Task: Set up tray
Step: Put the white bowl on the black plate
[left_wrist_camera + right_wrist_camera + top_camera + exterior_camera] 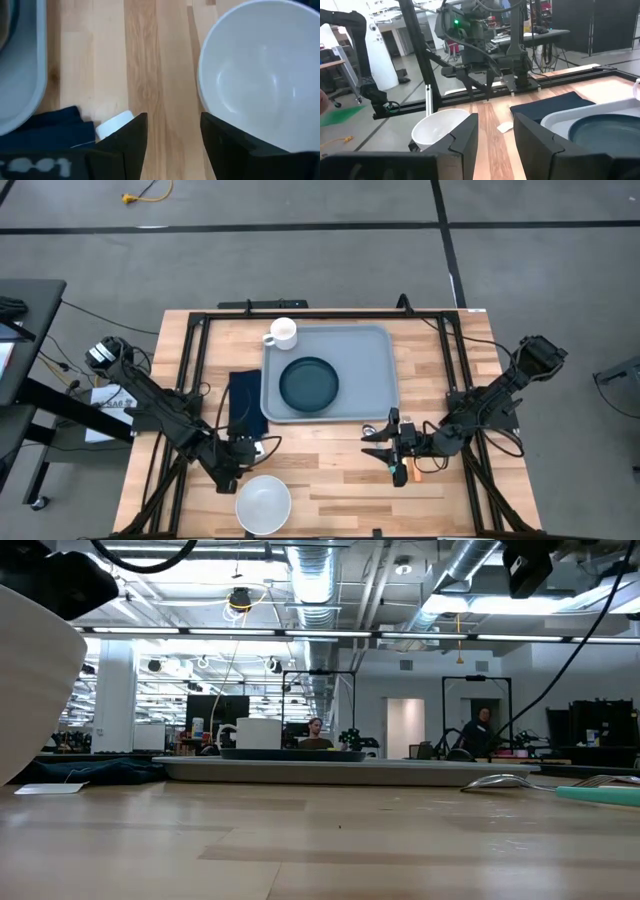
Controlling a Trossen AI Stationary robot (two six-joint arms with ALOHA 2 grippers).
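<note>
We saw the tray (pixel 375 370) lying flat toward the far side of the bench (pixel 330 475), the dark plate (pixel 308 383) resting inside it and a white mug (pixel 282 332) at its far left corner. Our left pincer (pixel 247 448) sat released beside the white bowl (pixel 263 503). Our right pincer (pixel 378 442) hung released just off the tray's near edge.

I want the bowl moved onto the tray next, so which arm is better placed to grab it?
Probably left. The left gripper hangs open right beside the white bowl, near the tray. The right gripper is across the table, by the cutlery.
</note>
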